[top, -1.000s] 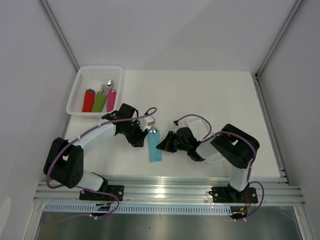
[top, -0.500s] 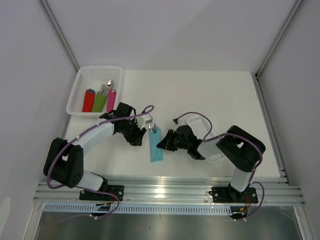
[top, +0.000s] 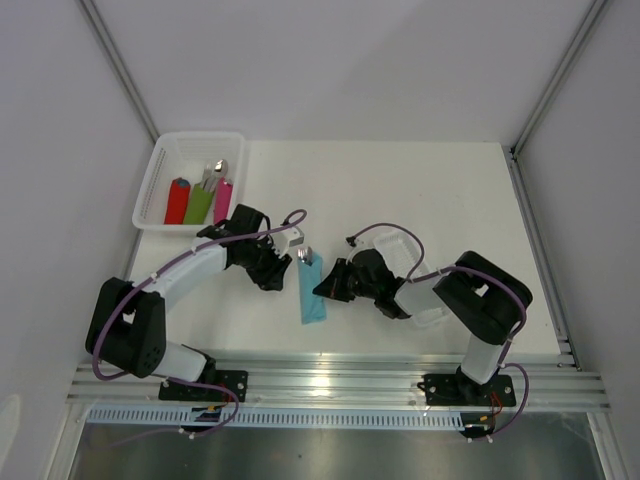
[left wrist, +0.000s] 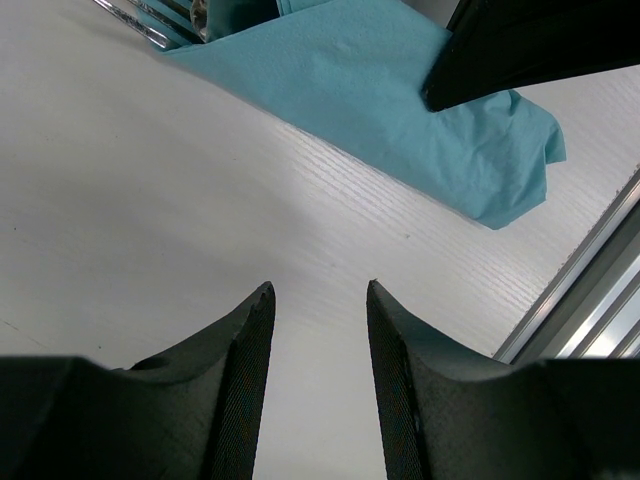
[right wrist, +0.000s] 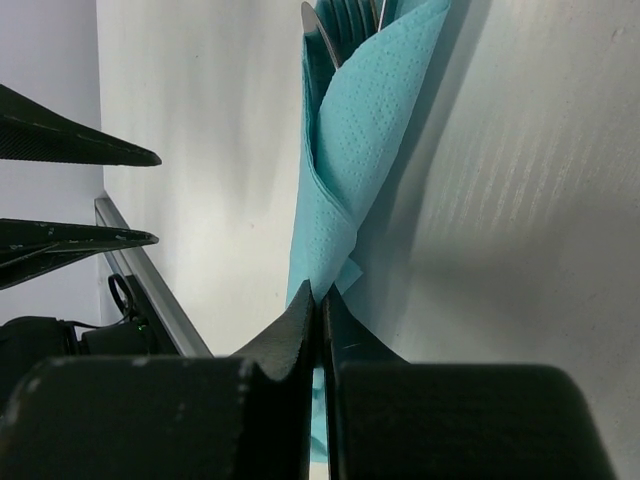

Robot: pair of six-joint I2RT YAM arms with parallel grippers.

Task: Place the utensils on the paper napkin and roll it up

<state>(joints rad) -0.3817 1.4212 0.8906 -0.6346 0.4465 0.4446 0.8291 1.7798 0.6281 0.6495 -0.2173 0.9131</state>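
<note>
Looking down from above, I see the thin teal paper napkin [top: 311,292] lying as a long narrow wrap at the middle of the white table [top: 430,190], with the tips of the slim shiny silver metal utensils [top: 306,254] poking from its upper end. My left hand [left wrist: 318,290] hangs just left of the wrap over bare table, fingers partly spread and holding nothing. My right hand [right wrist: 320,298] has its fingers pressed together, their tips against the right side of the wrap; the paper's edge is caught between them. At the upper left, a white plastic basket [top: 200,135] holds red, green and pink rolled napkins.
</note>
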